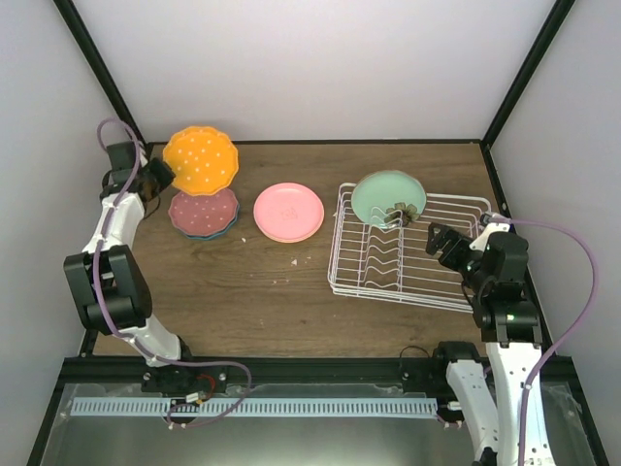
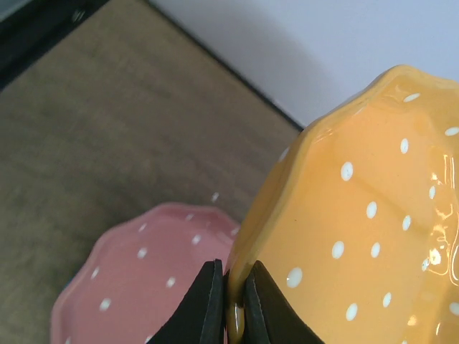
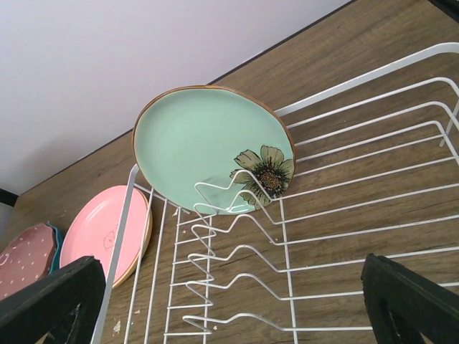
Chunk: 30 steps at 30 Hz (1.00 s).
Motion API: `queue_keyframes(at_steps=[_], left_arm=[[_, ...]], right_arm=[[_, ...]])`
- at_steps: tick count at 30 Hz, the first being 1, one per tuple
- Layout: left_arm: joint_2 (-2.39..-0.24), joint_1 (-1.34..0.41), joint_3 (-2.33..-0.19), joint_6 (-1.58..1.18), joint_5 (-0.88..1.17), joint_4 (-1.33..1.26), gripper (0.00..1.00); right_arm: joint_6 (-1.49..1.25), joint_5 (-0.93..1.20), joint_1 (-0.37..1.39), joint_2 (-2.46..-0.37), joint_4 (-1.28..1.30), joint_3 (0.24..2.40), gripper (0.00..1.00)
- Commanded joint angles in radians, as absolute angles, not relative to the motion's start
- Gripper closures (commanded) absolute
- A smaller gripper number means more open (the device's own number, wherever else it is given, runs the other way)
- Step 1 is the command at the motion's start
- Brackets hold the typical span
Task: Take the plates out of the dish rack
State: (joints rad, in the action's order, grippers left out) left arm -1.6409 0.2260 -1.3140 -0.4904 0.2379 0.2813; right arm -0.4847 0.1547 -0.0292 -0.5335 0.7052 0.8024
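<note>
My left gripper (image 1: 160, 178) (image 2: 235, 301) is shut on the rim of the dotted orange plate (image 1: 201, 160) (image 2: 358, 215). It holds that plate tilted above the dotted maroon plate (image 1: 204, 209) (image 2: 143, 265), which lies on a teal plate at the table's back left. A pink plate (image 1: 288, 212) (image 3: 100, 229) lies flat between that stack and the dish rack (image 1: 408, 257) (image 3: 344, 236). The mint green plate (image 1: 388, 197) (image 3: 208, 150) with a dark flower stands upright in the rack's rearmost slot. My right gripper (image 1: 441, 243) (image 3: 229, 308) is open over the rack's right side, with nothing between its fingers.
A tan-rimmed plate edge shows under the pink plate. The other rack dividers hold no plates. Black frame posts and pale walls close the table at the back and both sides. Bare wood lies in front of the plates and the rack.
</note>
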Motion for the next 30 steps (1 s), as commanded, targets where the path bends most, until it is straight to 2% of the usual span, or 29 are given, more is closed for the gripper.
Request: queue_keyframes(at_steps=[1,19,30], left_arm=[[-1.559,0.27,-1.257,-0.64,0.339,0.164,0.96],[-1.557,0.305,-1.027,-0.656,0.301,0.224,0.96],[-1.602,0.304,-1.037,-0.661,0.302,0.191,0.96]], right_arm=[[-0.488,0.172,-0.02,-0.537,0.674,0.808,0.0],[-0.488,0.16,-0.02,-0.527,0.688,0.813,0.0],[-0.492,0.163,-0.02,-0.532,0.684,0.811,0.0]])
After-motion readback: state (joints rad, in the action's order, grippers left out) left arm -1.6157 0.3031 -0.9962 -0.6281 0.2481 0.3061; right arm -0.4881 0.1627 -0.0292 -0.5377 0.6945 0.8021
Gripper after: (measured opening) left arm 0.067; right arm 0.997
